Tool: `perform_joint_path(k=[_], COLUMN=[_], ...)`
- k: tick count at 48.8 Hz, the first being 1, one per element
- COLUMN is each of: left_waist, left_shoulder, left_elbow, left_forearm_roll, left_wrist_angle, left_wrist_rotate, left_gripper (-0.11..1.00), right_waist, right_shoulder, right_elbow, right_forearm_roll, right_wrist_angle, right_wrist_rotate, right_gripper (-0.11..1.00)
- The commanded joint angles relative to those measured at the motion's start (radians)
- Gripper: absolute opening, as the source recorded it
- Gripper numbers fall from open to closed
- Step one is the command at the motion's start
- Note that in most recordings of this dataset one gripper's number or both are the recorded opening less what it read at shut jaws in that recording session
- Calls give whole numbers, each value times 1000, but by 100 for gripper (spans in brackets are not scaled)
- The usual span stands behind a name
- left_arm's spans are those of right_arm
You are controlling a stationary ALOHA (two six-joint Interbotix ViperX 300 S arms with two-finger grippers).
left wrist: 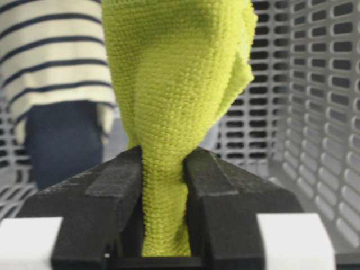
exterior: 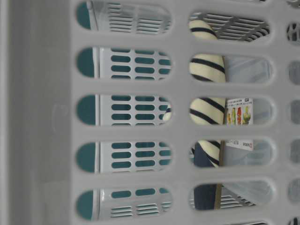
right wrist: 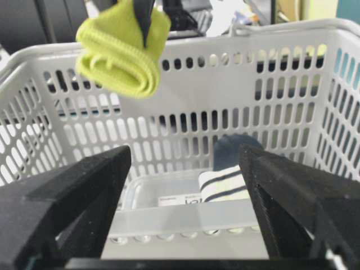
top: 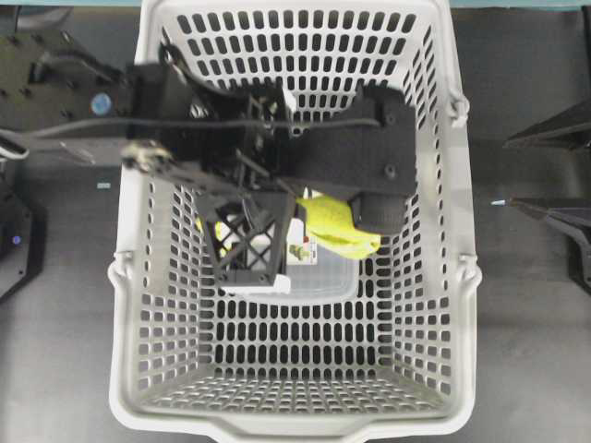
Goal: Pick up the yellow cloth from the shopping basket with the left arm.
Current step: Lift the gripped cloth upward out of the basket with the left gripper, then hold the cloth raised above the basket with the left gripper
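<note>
The yellow cloth [top: 337, 226] hangs bunched from my left gripper [top: 297, 220], above the floor of the light-grey shopping basket [top: 466, 323]. In the left wrist view the black jaws of the left gripper [left wrist: 163, 160] are shut on a pinched neck of the cloth [left wrist: 174, 73]. In the right wrist view the cloth [right wrist: 121, 53] hangs folded at about the height of the basket rim [right wrist: 225, 34]. My right gripper [right wrist: 185, 197] is open and empty outside the basket, at the right edge of the overhead view [top: 510, 173].
A cream-and-navy striped slipper [left wrist: 50, 50] lies in the basket, also seen in the table-level view [exterior: 206, 84]. A clear plastic container with a label [top: 319, 272] lies beside it on the basket floor. The left arm spans the basket's upper half.
</note>
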Motion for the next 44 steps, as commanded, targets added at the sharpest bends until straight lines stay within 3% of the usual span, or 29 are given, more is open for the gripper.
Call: perform_joint_path(k=[1, 44], left_waist=[5, 3], left_shoulder=[-32, -67], left_elbow=[-26, -9], left_forearm_roll=[3, 3], left_wrist_angle=[3, -21], left_wrist_rotate=[11, 14], left_gripper=[15, 15], right_waist=[-3, -3], right_shoulder=[5, 3], right_elbow=[-9, -6], right_forearm_roll=[5, 6], right_wrist_angle=[-9, -9], right_wrist_rotate=[2, 3], right_gripper=[74, 75])
